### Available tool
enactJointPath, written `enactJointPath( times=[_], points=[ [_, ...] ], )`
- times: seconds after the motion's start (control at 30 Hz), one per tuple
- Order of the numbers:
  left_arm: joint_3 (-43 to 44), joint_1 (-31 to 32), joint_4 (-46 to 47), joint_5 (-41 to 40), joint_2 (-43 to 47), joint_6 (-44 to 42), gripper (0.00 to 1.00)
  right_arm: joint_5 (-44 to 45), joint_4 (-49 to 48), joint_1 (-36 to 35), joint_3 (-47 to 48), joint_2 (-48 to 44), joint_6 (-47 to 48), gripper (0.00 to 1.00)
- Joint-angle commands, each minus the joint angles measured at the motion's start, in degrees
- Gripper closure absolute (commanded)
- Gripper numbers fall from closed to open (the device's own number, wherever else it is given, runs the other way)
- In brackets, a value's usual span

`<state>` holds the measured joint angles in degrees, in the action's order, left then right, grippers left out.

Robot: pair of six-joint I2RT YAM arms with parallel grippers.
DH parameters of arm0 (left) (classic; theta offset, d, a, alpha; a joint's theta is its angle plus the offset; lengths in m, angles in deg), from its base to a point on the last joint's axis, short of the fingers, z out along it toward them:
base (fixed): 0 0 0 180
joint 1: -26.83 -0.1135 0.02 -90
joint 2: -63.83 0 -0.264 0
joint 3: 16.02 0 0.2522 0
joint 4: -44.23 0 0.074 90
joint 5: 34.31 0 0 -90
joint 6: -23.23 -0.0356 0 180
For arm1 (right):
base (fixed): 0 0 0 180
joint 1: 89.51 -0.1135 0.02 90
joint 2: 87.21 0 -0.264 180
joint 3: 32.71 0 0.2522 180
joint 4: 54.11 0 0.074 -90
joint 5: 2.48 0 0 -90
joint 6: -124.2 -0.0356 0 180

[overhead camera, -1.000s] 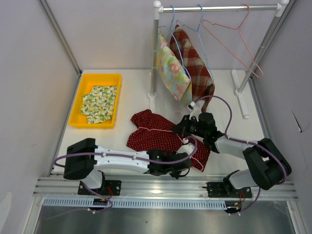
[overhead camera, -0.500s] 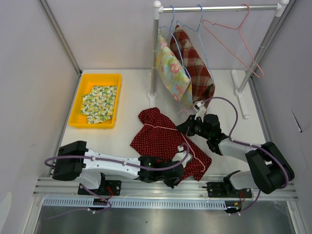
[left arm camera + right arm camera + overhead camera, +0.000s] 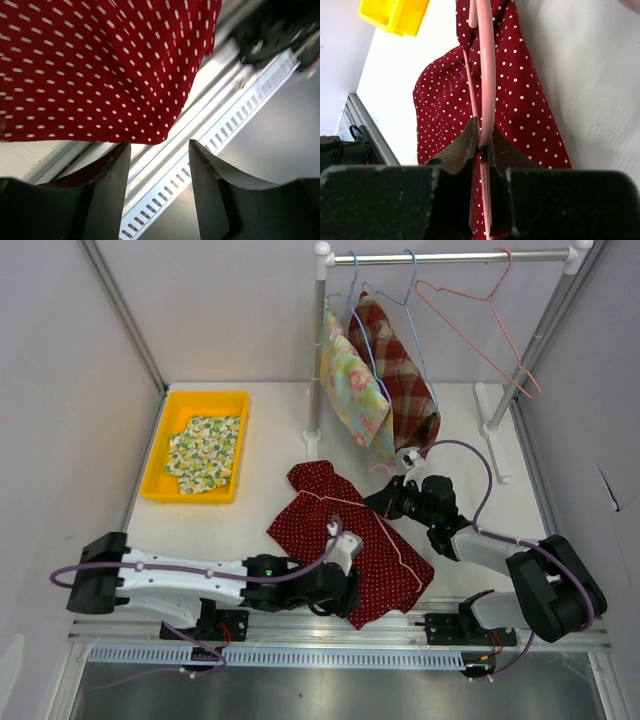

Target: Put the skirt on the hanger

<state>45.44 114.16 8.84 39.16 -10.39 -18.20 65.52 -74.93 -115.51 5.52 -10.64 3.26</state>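
Midway through the hanging job, the right gripper (image 3: 482, 144) is pinched tight on the thin wire of a pink hanger (image 3: 487, 75), which lies slantwise across the red polka-dot skirt (image 3: 345, 535) spread on the near middle of the table (image 3: 270, 440). The skirt's near corner reaches toward the front rail (image 3: 300, 625). The left gripper (image 3: 160, 146) sits low at that corner with its fingers (image 3: 112, 185) apart and nothing between them, the dotted cloth just beyond their tips. Whether the wire actually passes inside the waistband cannot be told from these views. The likely trouble: with the left side holding nothing, any lift of the hanger could let the cloth slide off the wire, and so thin a wire may twist in the pinch. The loose corner could also snag on the rail.
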Motion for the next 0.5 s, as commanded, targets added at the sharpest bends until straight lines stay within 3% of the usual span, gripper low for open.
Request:
enactJointPath(
  times=[0.0, 0.03, 0.17, 0.47],
  points=[
    [-2.69, -3.29, -0.26, -8.42, 7.67, 5.82, 0.45, 0.64, -3.56, 0.51, -0.47, -1.95, 1.32, 1.0],
    [-4.18, -4.35, 0.35, -9.38, 10.03, 6.52, 0.47, 0.73, -3.56, 0.42, -0.56, -2.04, 1.23, 1.0],
    [-9.29, -10.5, 5.36, -6.6, 10.41, 7.32, 0.72, 0.64, -3.91, 0.16, -0.48, -2.22, 1.14, 1.0],
    [-16.14, -14.91, 18.97, -5.09, -0.31, 9.96, 0.88, -1.12, -6.63, -0.28, 0.23, -1.17, 0.88, 1.0]
  ],
)
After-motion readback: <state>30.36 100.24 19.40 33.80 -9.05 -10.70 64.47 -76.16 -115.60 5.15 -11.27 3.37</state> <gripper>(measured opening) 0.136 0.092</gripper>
